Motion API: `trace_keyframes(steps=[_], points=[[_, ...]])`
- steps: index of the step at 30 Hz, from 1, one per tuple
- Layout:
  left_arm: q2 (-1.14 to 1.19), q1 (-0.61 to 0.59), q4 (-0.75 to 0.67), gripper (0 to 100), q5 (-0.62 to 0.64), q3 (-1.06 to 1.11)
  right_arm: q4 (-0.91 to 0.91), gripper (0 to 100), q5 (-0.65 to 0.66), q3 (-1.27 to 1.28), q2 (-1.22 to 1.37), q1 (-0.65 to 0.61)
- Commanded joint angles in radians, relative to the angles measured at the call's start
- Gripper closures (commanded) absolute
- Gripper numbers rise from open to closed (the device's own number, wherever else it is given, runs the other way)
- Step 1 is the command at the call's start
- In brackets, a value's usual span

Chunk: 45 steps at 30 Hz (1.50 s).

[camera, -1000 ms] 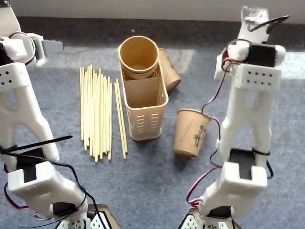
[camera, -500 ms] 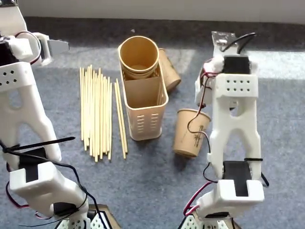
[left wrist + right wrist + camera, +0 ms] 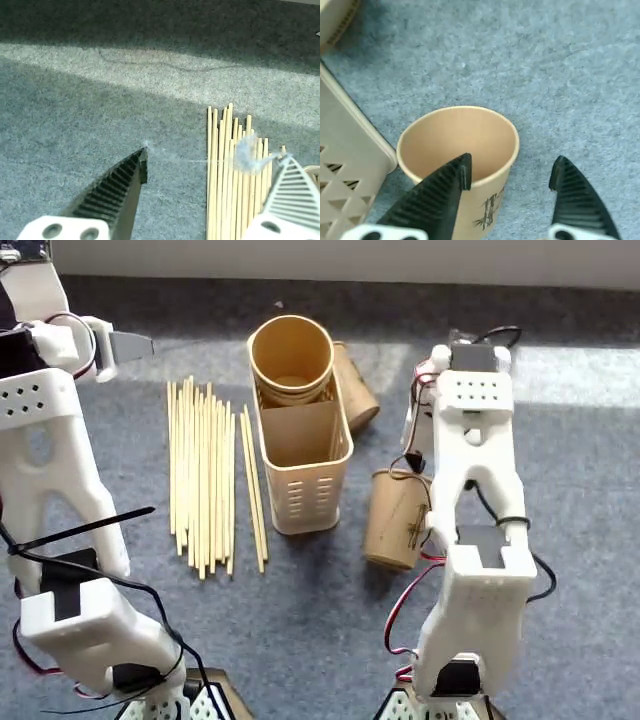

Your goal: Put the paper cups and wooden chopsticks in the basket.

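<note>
Right fingers (image 3: pixel 435 200) hang released astride the rim of your tan paper cup (image 3: pixel 457 145) (on its side, just right of the beige slotted plastic basket (image 3: pixel 300 490)); left fingers (image 3: pixel 115 195), also released, hover over pale wooden chopsticks (image 3: pixel 205 475) left of it.

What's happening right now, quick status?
Both open, empty. Right gripper over the loose cup's rim. Left gripper over chopstick ends. Basket close beside that cup.

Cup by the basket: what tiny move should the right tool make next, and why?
Probably ease the right tool down over the rim of the cup. Its jaws are open, one tip at the mouth, one outside the wall, gripping nothing.
</note>
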Motion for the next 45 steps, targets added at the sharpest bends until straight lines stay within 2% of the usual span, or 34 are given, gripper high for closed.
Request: trace_keyframes(steps=[1, 9, 11, 13, 15, 17, 21, 28, 33, 35, 41, 45], points=[[-0.035, 0.005, -0.018, 60, 0.0, -0.002, 0.012, 74.4, -0.052, -0.036, 0.018, -0.013], [-0.035, 0.005, -0.02, 60, 0.0, -0.002, 0.016, 76.6, -0.051, 0.079, 0.018, -0.025], [-0.035, 0.005, -0.02, 60, 0.0, -0.002, 0.016, 82.4, -0.049, 0.163, 0.018, -0.027], [-0.035, 0.005, -0.02, 60, 0.002, -0.002, 0.015, 92.7, -0.044, 0.236, 0.021, -0.025], [-0.035, 0.005, -0.02, 60, 0.002, -0.002, 0.015, 99.8, 0.044, 0.294, 0.019, -0.03], [-0.035, 0.005, -0.02, 60, 0.002, -0.002, 0.016, 99.2, 0.114, 0.343, 0.018, -0.028], [-0.035, 0.005, -0.017, 60, 0.002, -0.002, 0.016, 99.4, 0.126, 0.372, 0.013, 0.012], [-0.035, 0.005, -0.018, 60, 0.002, 0.007, 0.016, 99.4, 0.127, 0.045, -0.197, 0.113], [-0.035, 0.01, -0.02, 60, 0.002, 0.013, 0.012, 99.4, 0.118, -0.213, -0.42, 0.119], [-0.035, 0.012, -0.02, 60, 0.002, 0.013, 0.008, 99.4, 0.071, -0.309, -0.484, 0.117], [-0.035, 0.007, -0.02, 60, 0.002, 0.021, -0.094, 99.4, -0.028, -0.547, -0.565, 0.045], [-0.035, 0.007, -0.021, 60, 0.002, 0.042, -0.211, 99.4, -0.074, -0.585, -0.561, -0.051]])
